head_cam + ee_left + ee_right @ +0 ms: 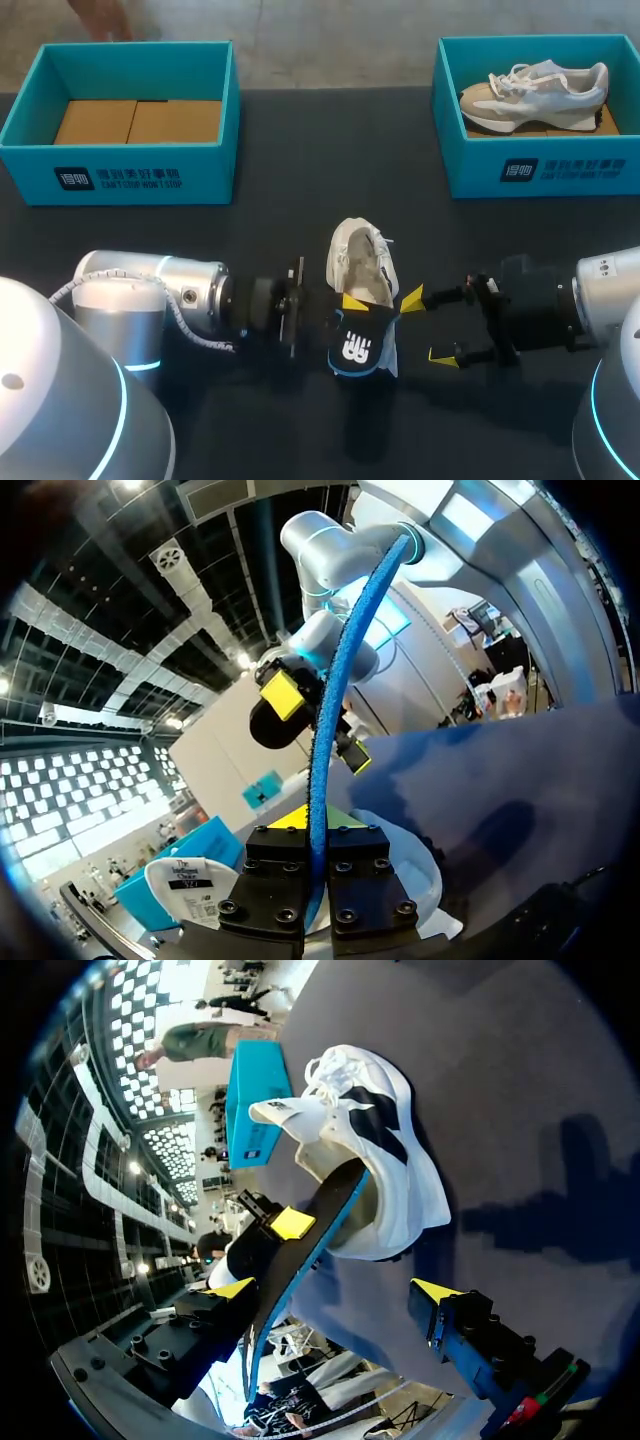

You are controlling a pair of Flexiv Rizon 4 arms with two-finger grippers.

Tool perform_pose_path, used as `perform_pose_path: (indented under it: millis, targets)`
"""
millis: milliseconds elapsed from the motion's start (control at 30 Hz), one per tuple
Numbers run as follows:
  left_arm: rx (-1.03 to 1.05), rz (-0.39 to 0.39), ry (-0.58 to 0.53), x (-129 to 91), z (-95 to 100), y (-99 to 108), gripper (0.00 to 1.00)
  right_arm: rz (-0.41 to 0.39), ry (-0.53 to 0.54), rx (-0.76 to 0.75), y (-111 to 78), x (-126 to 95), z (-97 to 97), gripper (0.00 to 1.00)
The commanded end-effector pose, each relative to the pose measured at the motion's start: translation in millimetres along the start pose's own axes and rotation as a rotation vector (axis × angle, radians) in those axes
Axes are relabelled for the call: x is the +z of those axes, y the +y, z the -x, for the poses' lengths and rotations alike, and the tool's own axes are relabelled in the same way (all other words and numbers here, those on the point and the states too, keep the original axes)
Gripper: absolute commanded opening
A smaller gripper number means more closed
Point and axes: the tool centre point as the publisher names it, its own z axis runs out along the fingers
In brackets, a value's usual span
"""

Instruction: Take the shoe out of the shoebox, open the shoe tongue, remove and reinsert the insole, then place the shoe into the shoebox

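White shoe (358,255) lies lower centre of frame, on the table (300,150). Left gripper (352,305) pinches the insole (362,348), its far end inside the shoe mouth. Right gripper (430,326) gapes wide, empty. Best: steady the heel, slide insole straight lengthwise.

A dark, matte table (300,170) fills nearly the whole head view, and its far edge runs straight across near the top. Even light from above leaves soft shadows on it. In the wrist views the same surface (530,1090) looks grey-blue, with blurred shadow patches.
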Motion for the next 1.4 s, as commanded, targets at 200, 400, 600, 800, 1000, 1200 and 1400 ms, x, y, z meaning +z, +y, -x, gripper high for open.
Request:
perform_pose_path:
  millis: [200, 400, 600, 800, 1000, 1200, 1400]
  targets:
    - [0.004, -0.003, 0.0, 3.2, -0.4, 7.2, 0.0, 0.003, -0.002, 0.0, -1.8, -0.4, -0.5, 1.0]
    - [0.019, 0.001, 0.006, 2.7, 1.1, 9.4, 0.0, 0.003, -0.002, 0.0, -1.8, -0.4, -0.5, 1.0]
    - [0.029, 0.01, 0.003, 1.7, 3.2, 11.7, 0.0, 0.003, -0.002, 0.0, -1.8, -0.4, -0.5, 1.0]
    - [0.039, 0.016, 0.006, 1.9, 2.9, 13.3, 0.0, 0.003, -0.002, 0.0, -1.8, -0.4, -0.5, 1.0]
    - [0.048, 0.027, 0.015, 1.7, 1.5, 16.7, 0.0, 0.003, -0.002, 0.0, -1.8, -0.4, -0.5, 1.0]
    - [0.055, 0.038, 0.019, 1.4, 2.2, 19.7, 0.0, 0.003, -0.002, 0.0, -1.8, -0.4, -0.5, 1.0]
    - [0.055, 0.044, 0.015, 1.9, 1.9, 22.0, 0.0, 0.003, -0.002, 0.0, -1.8, -0.4, -0.5, 1.0]
